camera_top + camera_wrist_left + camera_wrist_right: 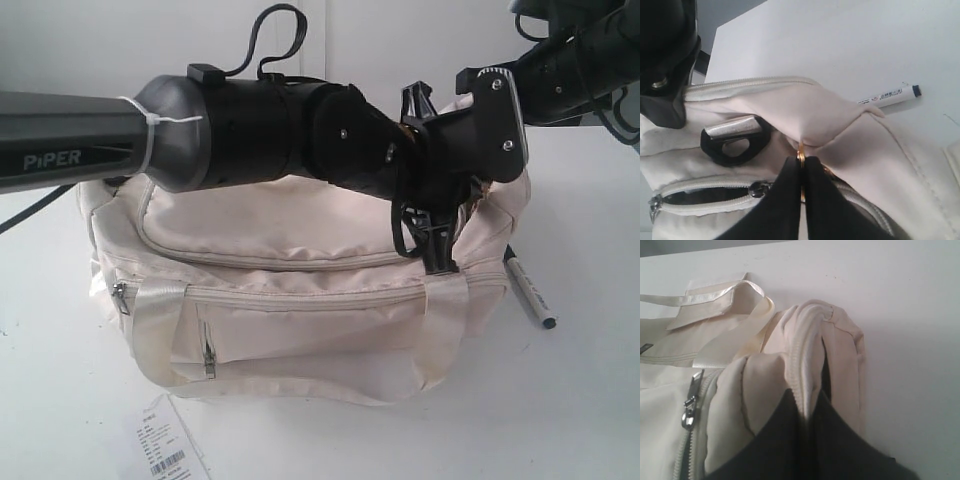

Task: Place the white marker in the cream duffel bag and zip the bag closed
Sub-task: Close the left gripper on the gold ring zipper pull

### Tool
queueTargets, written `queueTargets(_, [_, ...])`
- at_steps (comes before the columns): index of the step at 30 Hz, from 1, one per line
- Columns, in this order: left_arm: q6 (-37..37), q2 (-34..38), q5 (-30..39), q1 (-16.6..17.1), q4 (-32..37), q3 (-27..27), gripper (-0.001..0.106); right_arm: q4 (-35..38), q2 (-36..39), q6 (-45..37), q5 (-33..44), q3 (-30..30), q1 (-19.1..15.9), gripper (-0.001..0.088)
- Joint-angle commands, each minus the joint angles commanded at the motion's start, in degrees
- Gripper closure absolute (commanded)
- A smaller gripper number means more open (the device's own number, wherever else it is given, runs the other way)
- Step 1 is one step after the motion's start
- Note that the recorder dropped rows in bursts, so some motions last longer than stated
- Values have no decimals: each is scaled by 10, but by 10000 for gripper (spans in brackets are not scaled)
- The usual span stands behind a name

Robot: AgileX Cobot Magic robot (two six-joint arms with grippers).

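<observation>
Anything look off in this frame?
Yes: the white marker lies on the table beside the cream duffel bag, not inside it, while both pincers are shut on the bag: left pincer on the gold zip pull, right pincer on bunched fabric at the zip end.

— Where does the exterior view sit?
— In front of the cream duffel bag [300, 330], slightly above the table [580, 400], facing its zip pockets; the left arm [250, 130] crosses close to the lens
— And the wrist cameras?
— Both sit very near the fabric, looking down on it. The left shares the white marker [887, 95] with the exterior view; the right sees a bag end and a webbing handle [725, 295]
</observation>
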Motion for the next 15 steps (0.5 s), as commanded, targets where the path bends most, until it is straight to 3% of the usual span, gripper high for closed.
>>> queueTargets(15, [-70, -12, 24, 0, 0, 0, 1053, 0, 0, 0, 0, 0, 0, 868])
